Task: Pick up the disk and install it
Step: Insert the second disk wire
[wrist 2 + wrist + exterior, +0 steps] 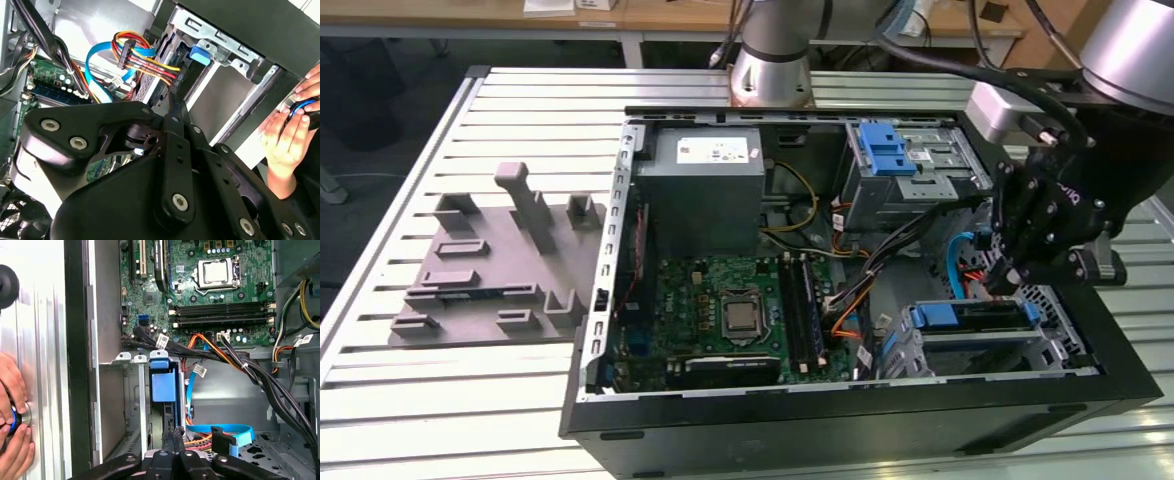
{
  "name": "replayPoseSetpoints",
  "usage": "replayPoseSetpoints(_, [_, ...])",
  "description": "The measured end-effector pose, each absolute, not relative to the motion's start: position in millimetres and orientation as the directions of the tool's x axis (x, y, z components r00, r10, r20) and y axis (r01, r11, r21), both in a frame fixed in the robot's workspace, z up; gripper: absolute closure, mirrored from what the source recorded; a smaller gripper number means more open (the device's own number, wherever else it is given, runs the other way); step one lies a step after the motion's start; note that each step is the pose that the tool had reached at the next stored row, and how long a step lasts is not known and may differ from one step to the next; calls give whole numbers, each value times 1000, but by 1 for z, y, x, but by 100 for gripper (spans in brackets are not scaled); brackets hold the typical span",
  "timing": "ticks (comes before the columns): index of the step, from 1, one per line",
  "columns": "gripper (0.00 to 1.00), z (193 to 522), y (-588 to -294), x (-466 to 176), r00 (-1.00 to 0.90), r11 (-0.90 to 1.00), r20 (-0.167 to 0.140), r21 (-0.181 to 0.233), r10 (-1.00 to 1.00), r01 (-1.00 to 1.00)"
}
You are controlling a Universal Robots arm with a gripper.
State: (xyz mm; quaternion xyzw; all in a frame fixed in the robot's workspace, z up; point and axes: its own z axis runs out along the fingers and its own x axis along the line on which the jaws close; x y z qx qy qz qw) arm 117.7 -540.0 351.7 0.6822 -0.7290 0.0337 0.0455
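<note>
Claw (172, 440) pressed together, holding nothing, above the blue-framed disk (163, 385) in its bay; a person's hands (12, 425) at the case's edge in both wrist views.

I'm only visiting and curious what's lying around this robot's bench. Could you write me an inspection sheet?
Surface: slatted metal table carrying an open computer case.
Job's things: disk, blue-framed, sitting in the lower drive cage.
Clutter: grey moulded tray at the exterior view's left.
Grippers: gripper shut, empty, close to the disk.
Cables: blue ribbon cable and orange-red-yellow bundle loose beside the cage.
Surroundings: a person's hands on a round blue knob outside the case.
</note>
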Motion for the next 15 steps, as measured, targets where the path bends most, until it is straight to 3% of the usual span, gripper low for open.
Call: replayPoseSetpoints(15, [89, 372, -535, 108, -65, 67, 111, 10, -992, -998])
